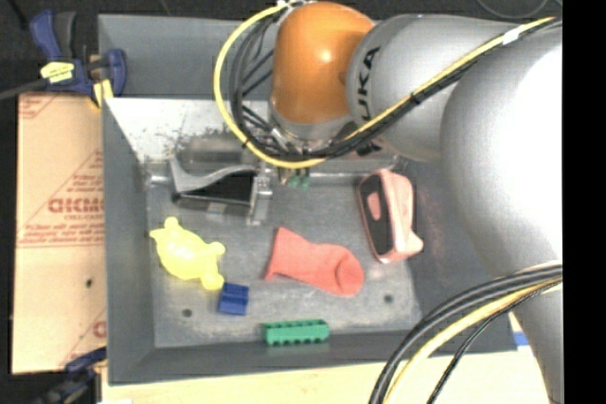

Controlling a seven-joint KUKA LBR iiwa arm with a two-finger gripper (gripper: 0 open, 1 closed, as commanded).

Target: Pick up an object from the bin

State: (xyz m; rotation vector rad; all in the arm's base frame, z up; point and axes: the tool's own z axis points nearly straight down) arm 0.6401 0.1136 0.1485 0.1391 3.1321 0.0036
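Camera view: gripper sits low in the bin, under the orange wrist cover. Can't tell if it's spread or closed. The gripper's black-and-grey fingers are on the side away from the arm; contact unclear. Pink sock is near, toward the near wall. Yellow toy, blue block and green ridged brick lie farther out. Pink-and-black shoe is on the arm side.
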